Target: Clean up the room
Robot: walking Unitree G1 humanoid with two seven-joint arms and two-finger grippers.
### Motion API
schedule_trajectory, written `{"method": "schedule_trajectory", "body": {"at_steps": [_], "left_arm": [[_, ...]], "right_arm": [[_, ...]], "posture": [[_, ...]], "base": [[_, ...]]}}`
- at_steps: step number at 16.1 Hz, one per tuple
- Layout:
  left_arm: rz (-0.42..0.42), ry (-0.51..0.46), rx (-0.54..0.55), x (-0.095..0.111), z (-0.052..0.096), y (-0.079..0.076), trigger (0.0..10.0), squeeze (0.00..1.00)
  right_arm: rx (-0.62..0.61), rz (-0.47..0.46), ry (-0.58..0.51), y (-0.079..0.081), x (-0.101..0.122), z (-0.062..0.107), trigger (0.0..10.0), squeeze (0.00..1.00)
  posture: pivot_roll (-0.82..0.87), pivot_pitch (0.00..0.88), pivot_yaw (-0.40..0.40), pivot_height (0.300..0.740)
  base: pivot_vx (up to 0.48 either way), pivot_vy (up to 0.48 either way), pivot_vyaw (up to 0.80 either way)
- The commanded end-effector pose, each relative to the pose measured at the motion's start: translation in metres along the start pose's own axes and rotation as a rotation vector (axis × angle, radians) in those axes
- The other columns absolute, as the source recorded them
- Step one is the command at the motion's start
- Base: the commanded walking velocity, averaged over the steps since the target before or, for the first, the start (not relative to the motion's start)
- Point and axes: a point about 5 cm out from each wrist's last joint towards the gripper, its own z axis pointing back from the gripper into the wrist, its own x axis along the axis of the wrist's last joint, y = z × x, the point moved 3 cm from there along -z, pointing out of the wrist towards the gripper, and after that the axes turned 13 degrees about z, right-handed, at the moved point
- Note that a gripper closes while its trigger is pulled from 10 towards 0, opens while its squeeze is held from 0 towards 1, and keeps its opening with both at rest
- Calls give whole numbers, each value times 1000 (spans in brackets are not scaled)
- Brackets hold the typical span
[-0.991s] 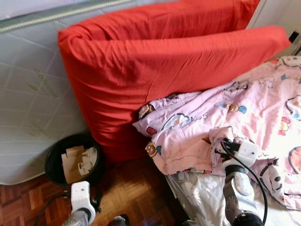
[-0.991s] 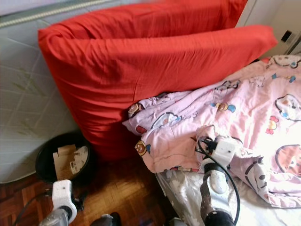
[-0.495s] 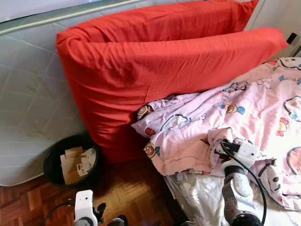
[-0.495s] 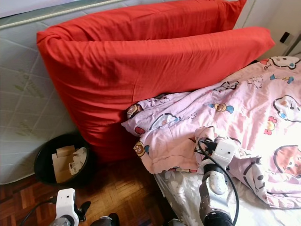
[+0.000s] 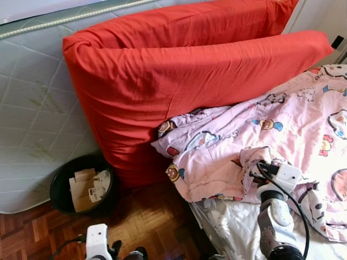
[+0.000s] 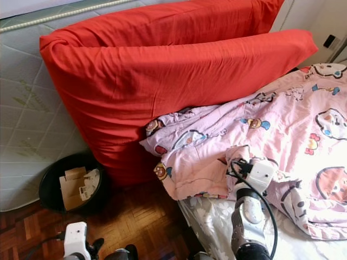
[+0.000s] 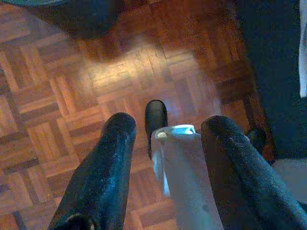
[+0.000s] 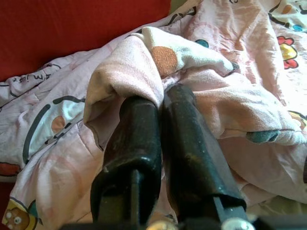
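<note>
A pink cartoon-print blanket [image 5: 303,124] lies crumpled over the bed, its edge hanging toward the floor. My right gripper [image 8: 160,98] is shut on a raised fold of this blanket near its front edge; in the eye views the fold [image 5: 255,160] covers the fingertips just ahead of the white wrist. A big folded red mattress leans at the head of the bed, behind the blanket. My left gripper [image 7: 165,129] hangs low over the parquet floor [image 7: 57,96], open and holding nothing.
A black bin [image 5: 81,187] with cardboard scraps stands on the floor to the left of the bed. A pale quilted mattress [image 5: 32,108] leans behind it. A white flowered sheet [image 5: 227,216] shows below the blanket's edge.
My left arm has sunk lower and nearer to me. The right gripper keeps its hold on the blanket fold, almost still. The camera has shifted slightly.
</note>
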Motion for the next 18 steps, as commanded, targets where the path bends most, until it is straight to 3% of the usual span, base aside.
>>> {"method": "schedule_trajectory", "body": {"at_steps": [1, 8, 13, 18], "left_arm": [[-5, 49, 21, -15, 4, 5, 10000, 0], [-5, 51, 20, -16, 3, 2, 10000, 0], [-5, 59, 32, -18, 7, 16, 10000, 0], [-10, 63, 22, -23, 7, 9, 10000, 0]], "right_arm": [[-22, 11, -3, -7, 0, 1, 10000, 0], [-158, 27, -26, -28, 5, 1, 10000, 0], [-150, 37, -10, -23, -1, 4, 10000, 0], [-143, 34, -10, -20, -1, 4, 10000, 0]], "posture": [[9, 209, -2, 740], [7, 187, 9, 740], [12, 174, 10, 740], [16, 179, 6, 740]], "base": [[0, 0, 0], [0, 0, 0], [-48, 0, 0], [-240, 0, 0]]}}
